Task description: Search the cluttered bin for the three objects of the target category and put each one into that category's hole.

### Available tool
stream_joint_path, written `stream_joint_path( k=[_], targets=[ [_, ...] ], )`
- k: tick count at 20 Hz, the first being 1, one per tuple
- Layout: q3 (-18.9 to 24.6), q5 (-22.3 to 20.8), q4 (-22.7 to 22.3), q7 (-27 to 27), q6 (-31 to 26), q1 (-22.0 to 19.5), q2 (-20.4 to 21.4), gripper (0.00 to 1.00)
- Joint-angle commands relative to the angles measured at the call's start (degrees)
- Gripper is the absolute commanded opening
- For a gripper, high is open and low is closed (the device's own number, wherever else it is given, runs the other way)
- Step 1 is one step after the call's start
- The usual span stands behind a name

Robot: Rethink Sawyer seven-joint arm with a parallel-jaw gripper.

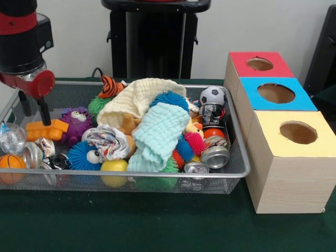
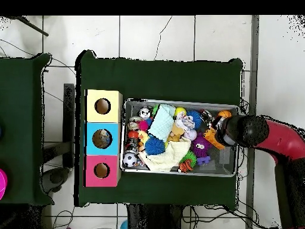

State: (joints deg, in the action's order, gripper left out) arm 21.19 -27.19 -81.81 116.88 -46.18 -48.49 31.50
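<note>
The wire mesh bin (image 1: 157,175) is full of toys, cloths and cans; it also shows in the overhead view (image 2: 179,101). One crumpled clear plastic piece (image 1: 11,137) lies at the bin's left end. No other clear bottle or cup shows. My gripper (image 1: 37,118) hangs over the bin's left end, open and empty, just above an orange toy (image 1: 47,129) and to the right of the clear piece. In the overhead view the gripper (image 2: 217,127) is at the bin's right end. The blue-topped box's hole (image 1: 276,93) (image 2: 102,138) is beside the bin.
A red-topped box (image 1: 260,64) and a yellow-topped box (image 1: 297,132) flank the blue one. Silver cans (image 1: 215,156) lie at the bin's right end, and a crushed can (image 1: 34,153) lies near the clear piece. A cream cloth (image 1: 136,97) and a mint cloth (image 1: 157,134) cover the middle.
</note>
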Motion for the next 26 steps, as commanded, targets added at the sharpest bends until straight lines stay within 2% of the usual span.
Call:
stream_joint_path(
  k=[1,8,12,21,26],
  targets=[
    [3.96,-2.11,7.63,-11.96,-3.85,1.95,-3.79,1.0],
    [1.99,-2.52,8.46,-10.63,-5.33,3.73,-2.47,1.0],
    [1.59,-2.87,8.13,-10.56,-4.22,3.87,-2.79,1.0],
    [0.79,-4.8,7.22,-14.81,-5.13,2.36,-1.66,1.0],
    [0.72,-7.15,3.69,-17.32,-2.45,-0.06,-0.37,1.0]
  ],
)
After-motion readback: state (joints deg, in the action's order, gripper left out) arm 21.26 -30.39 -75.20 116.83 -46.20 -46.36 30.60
